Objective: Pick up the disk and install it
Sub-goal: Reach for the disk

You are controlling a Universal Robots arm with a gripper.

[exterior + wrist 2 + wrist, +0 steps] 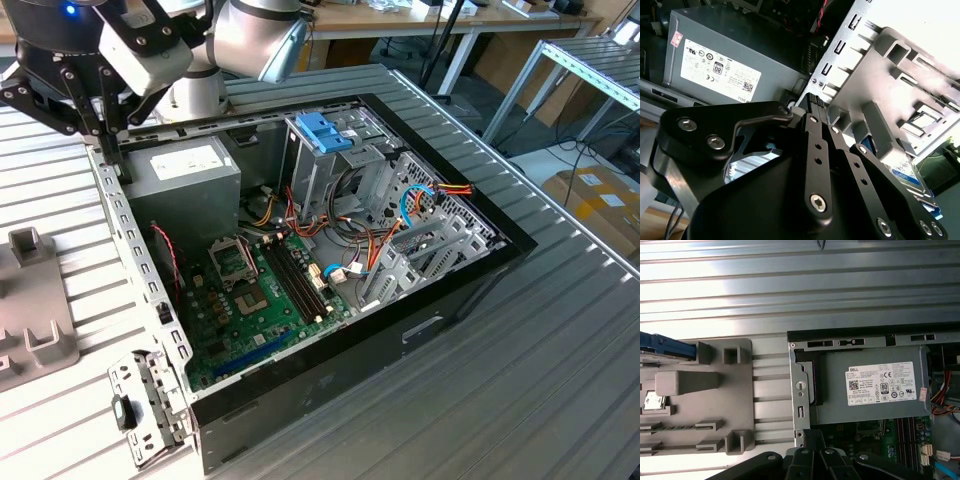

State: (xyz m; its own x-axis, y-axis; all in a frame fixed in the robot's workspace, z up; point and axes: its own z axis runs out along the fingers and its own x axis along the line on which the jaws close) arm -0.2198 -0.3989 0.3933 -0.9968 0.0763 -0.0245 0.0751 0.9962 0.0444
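Disk (905,176) sits in the grey fixture (890,50), apart from the gripper (814,100), which looks closed on nothing. Probably stiff but fragile; I'd grab the blue carrier (662,346) by its 2 long edges.

Disk (662,346) in fixture (735,390) beside computer case (800,390), power supply (865,385) inside.

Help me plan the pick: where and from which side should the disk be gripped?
Probably the exposed upper edge, pinched across its flat faces, coming from above. In the first wrist view the disk shows as a thin blue strip, so it seems to stand on edge in the grey holder.
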